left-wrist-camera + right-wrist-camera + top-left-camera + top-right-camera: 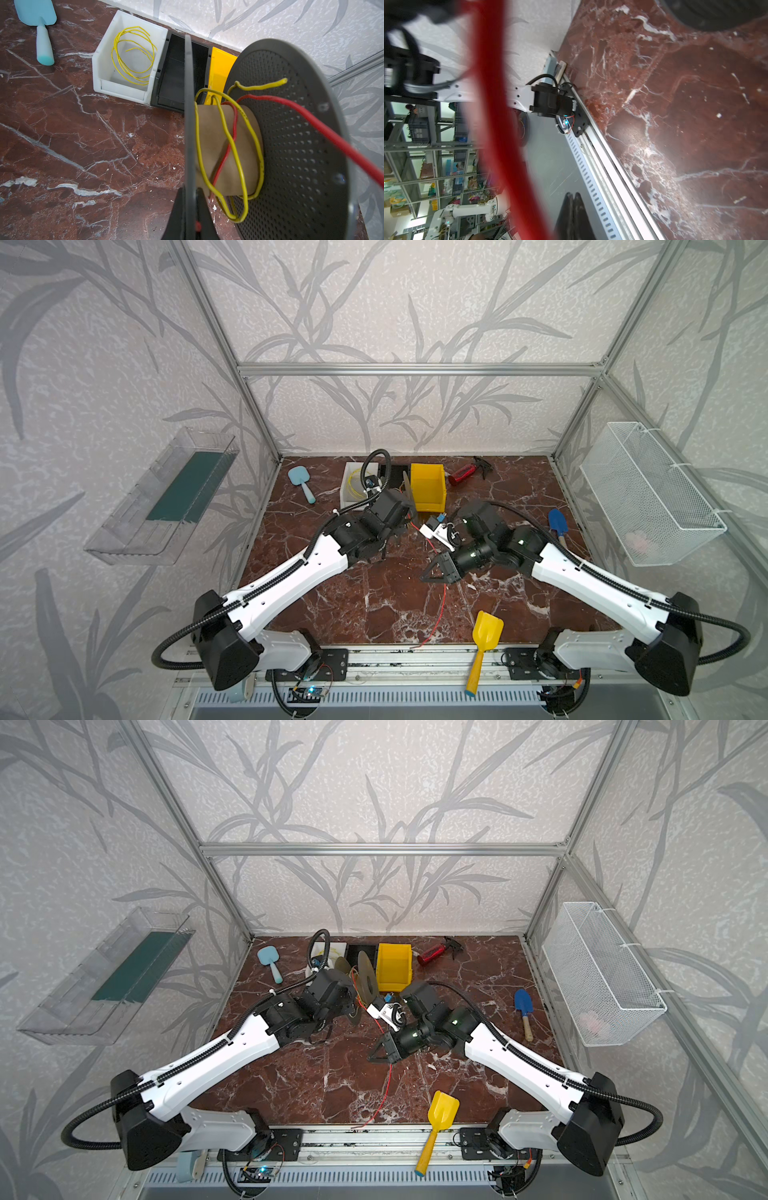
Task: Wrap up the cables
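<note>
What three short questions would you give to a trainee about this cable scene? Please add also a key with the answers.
1. True or false: the white bin holds a yellow cable loop.
2. Which cable trails off the spool across the table?
A. red cable
B. blue cable
C. green cable
3. Short answer: what is the left gripper shut on?

Key: 1 true; 2 A; 3 the near flange of the spool.
</note>
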